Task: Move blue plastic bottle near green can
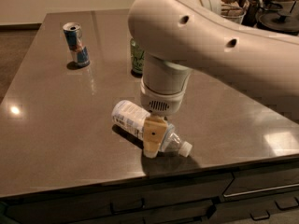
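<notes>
While the blue plastic bottle is laid lengthwise from centre to lower right, it is crossed from above by the gripper, whose grip cannot be told.

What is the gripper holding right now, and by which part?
Cannot tell. The gripper is down across the blue plastic bottle, around its middle; the bottle lies on the table, not lifted.
</notes>
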`<state>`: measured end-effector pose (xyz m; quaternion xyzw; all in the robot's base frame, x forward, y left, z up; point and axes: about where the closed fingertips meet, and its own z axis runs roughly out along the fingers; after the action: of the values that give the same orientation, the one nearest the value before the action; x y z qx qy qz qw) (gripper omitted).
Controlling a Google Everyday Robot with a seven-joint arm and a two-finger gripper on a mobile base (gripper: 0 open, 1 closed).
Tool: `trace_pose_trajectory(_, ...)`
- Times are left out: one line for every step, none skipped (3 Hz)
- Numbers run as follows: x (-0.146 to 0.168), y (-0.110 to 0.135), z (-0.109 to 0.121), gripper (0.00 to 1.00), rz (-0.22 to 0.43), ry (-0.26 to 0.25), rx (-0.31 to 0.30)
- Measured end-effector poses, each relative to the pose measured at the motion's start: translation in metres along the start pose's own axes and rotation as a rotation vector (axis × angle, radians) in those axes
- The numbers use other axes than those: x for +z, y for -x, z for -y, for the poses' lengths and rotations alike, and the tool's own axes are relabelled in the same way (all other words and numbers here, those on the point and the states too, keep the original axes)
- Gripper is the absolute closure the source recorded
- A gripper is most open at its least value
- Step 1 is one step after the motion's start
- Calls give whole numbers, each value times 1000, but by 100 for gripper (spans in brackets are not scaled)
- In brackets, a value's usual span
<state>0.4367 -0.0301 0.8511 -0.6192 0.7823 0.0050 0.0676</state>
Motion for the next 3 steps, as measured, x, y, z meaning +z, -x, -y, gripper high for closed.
trace_pose_trajectory(-4,-1,14,40,-33,-14,36)
trace_pose_trajectory(-13,-1,34,63,-58,-31,59)
trace_pose_trajectory(-22,3,64,87,-67,-43,92)
